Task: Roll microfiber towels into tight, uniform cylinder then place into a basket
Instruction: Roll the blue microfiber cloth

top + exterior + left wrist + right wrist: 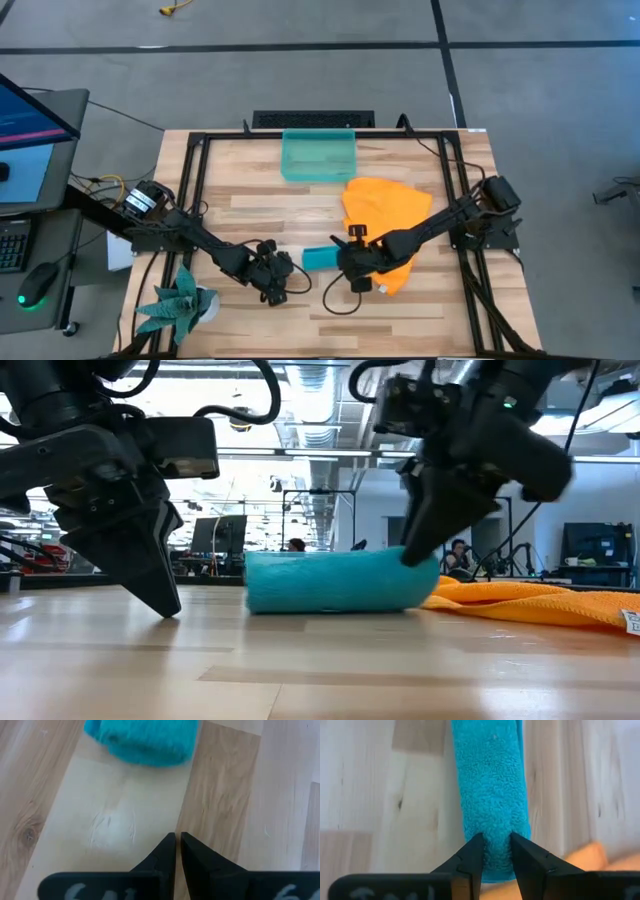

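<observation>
The teal-blue towel (320, 258) is rolled into a short cylinder and lies on its side on the table; it also shows in the low view (330, 582). The orange towel (385, 212) lies spread and rumpled to the roll's right and behind it, flat on the table. The basket (318, 157) stands at the far edge, middle. My right gripper (495, 845) is shut on the roll's end nearest the orange towel. My left gripper (177, 840) is shut and empty, tips down close to the table top (165, 605), a short way from the roll's other end (142, 740). My right gripper pinches a narrow ridge of cloth on the roll's upper side (494, 827) between its two fingers, close to the end by the orange towel. The fingers (418, 550) come from above, slanting down. The roll lies level on the table.
A green spiky plant in a white pot (182, 300) stands at the near left corner. A black metal frame (200, 170) runs around the table top. Bare wood lies between the basket and the roll and along the near edge.
</observation>
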Controlling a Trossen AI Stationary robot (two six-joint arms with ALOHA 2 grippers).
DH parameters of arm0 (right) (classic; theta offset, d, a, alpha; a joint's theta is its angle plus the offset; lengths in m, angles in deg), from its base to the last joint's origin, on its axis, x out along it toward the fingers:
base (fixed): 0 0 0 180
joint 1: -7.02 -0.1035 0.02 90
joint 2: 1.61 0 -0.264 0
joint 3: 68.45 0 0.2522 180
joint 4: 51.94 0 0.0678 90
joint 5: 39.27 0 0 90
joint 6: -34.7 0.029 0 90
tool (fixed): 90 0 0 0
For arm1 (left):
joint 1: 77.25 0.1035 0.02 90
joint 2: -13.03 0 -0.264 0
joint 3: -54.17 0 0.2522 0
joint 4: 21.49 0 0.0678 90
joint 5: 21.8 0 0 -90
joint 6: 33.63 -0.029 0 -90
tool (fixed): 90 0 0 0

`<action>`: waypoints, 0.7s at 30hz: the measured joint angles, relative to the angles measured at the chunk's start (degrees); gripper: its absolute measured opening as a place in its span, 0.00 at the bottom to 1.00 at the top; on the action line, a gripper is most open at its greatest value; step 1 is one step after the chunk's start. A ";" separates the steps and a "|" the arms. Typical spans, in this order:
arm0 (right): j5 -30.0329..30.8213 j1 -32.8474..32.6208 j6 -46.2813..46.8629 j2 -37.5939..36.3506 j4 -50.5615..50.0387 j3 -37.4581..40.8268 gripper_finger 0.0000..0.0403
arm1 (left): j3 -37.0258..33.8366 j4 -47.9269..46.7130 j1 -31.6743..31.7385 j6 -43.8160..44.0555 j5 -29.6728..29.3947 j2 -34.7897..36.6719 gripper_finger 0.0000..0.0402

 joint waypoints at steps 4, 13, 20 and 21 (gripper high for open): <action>-0.42 0.72 -2.66 0.00 4.67 0.00 0.29 | 0.02 -0.04 0.00 0.70 -0.14 0.00 0.05; -0.59 0.65 -3.28 0.00 7.21 -0.02 0.29 | 0.02 -0.06 0.00 0.72 -0.25 0.02 0.05; -0.59 0.69 0.73 0.38 8.05 -0.10 0.29 | 0.02 -0.07 0.02 0.72 -0.27 0.04 0.05; -0.61 0.71 1.39 0.48 7.83 -0.11 0.29 | 0.02 -0.07 0.02 0.72 -0.29 0.04 0.05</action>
